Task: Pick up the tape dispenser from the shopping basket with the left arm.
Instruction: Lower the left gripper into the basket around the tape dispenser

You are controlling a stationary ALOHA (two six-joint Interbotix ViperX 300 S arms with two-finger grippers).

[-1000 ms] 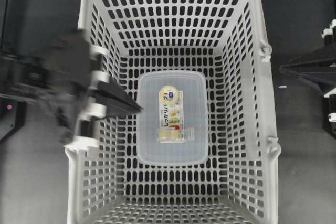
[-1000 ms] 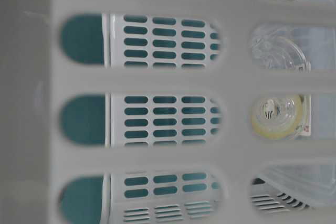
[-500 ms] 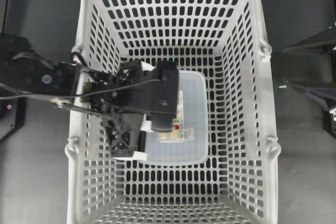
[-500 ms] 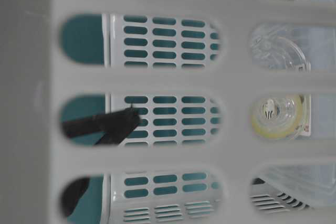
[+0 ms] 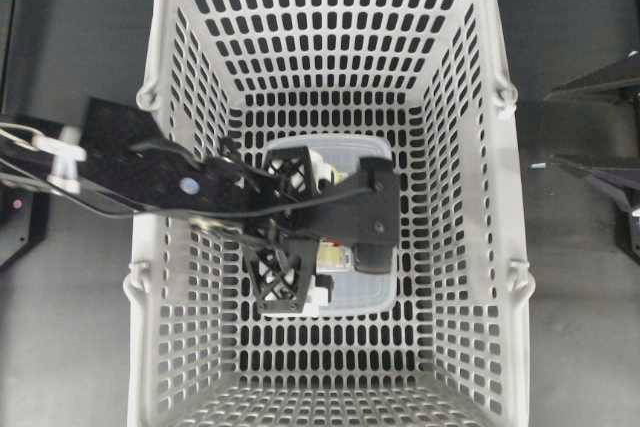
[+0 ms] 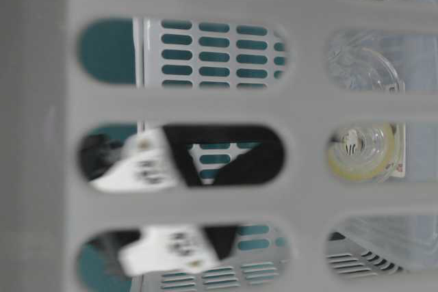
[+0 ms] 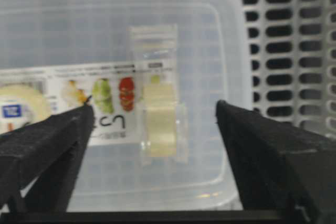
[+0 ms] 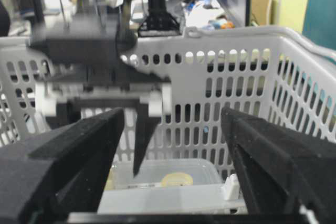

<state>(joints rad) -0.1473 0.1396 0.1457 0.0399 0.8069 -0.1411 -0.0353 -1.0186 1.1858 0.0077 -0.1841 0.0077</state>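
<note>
Dark tabletop [image 5: 80, 347] under 1 light-grey shopping basket [image 5: 170, 7]

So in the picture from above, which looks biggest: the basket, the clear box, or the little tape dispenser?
1. Basket, by far.
2. Clear lidded box, lying on the basket's floor, partly under the arm.
3. Tape dispenser, mostly hidden, plainly smallest.

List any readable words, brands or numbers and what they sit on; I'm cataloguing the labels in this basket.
"2": perhaps a digit on the blue patch at the left end of the label on the lidded box; uncertain.
Large dark characters on that label below the fruit pictures: too blurred to read.
Small print along the label's top edge: too small to read.
Tape dispenser: no text visible.
</note>
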